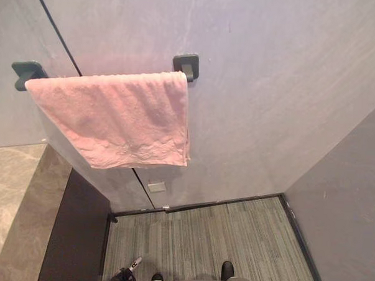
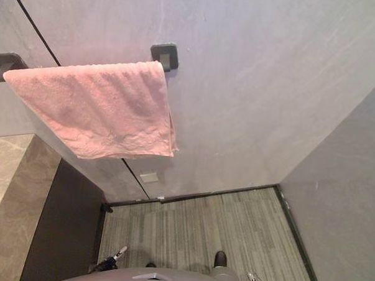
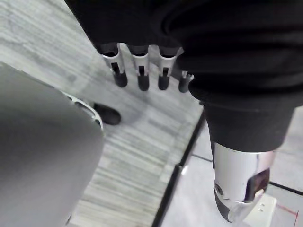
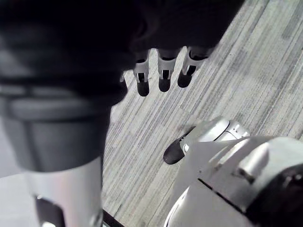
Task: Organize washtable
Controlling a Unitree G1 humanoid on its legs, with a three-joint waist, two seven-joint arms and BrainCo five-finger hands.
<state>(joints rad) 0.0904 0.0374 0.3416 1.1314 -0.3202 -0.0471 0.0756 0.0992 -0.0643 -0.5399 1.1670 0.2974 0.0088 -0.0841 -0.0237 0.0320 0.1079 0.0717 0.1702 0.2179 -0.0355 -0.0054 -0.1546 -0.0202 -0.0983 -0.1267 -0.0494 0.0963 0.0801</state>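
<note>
pink towel (image 1: 114, 115) is draped over the wall rail (image 1: 188, 67), up beside the counter (image 1: 13, 201). left hand (image 3: 142, 75) and right hand (image 4: 164, 76) dangle over the striped floor (image 1: 221, 235), fingers loose and straight.

A pink terry-cloth towel (image 1: 117, 115) hangs on a matt dark rail bracket (image 1: 187, 66).

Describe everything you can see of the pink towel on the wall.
The towel is pink, of soft looped terry cloth, with a flatter woven band just above its lower hem. It hangs draped over a bar between two dark square mounts on the grey wall. It is spread out along almost the whole span, so the bar itself is covered. The cloth lies flat, slightly rumpled near the bottom, and its lower edge runs unevenly. Apart from the bar and the wall behind it, nothing touches it.
</note>
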